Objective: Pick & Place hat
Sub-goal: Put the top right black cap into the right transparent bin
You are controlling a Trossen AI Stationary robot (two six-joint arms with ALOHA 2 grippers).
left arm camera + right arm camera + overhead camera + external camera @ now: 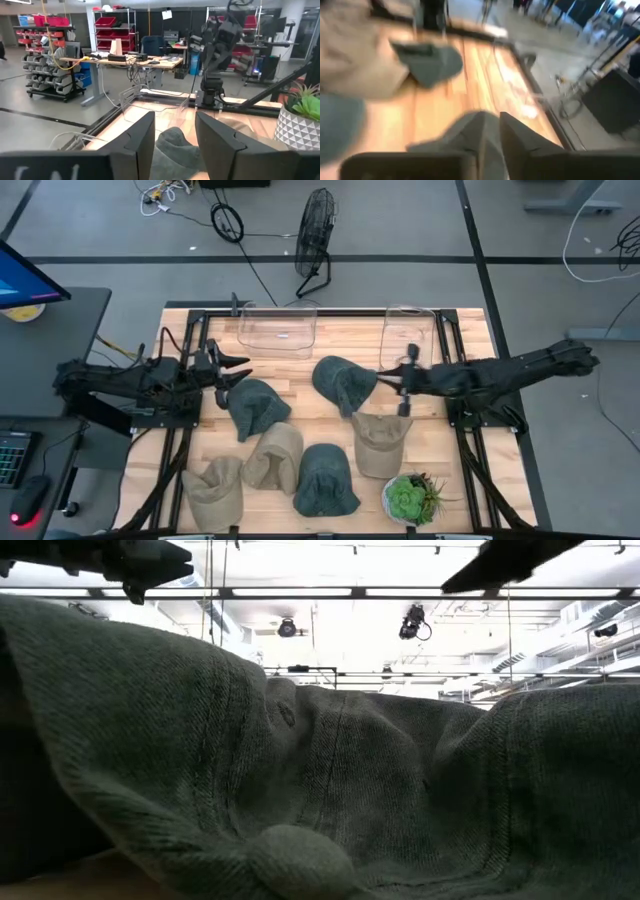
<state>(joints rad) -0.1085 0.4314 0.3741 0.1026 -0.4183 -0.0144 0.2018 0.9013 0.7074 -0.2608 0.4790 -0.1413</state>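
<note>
Several caps lie crown-up on the wooden table: dark green ones (257,407), (343,383), (325,480) and tan ones (275,457), (213,490), (380,442). My left gripper (236,372) is open and hovers at the far-left edge of a green cap (175,145), which lies below its fingers. My right gripper (385,378) is shut, just right of the middle green cap (427,60), which lies ahead of its fingers and apart from them. The near green cap (320,790) fills the low view.
Two clear plastic bins (278,328), (410,330) stand along the table's far edge. A potted succulent (410,498) sits at the near right, beside the tan cap. Bare wood shows between the bins and the caps.
</note>
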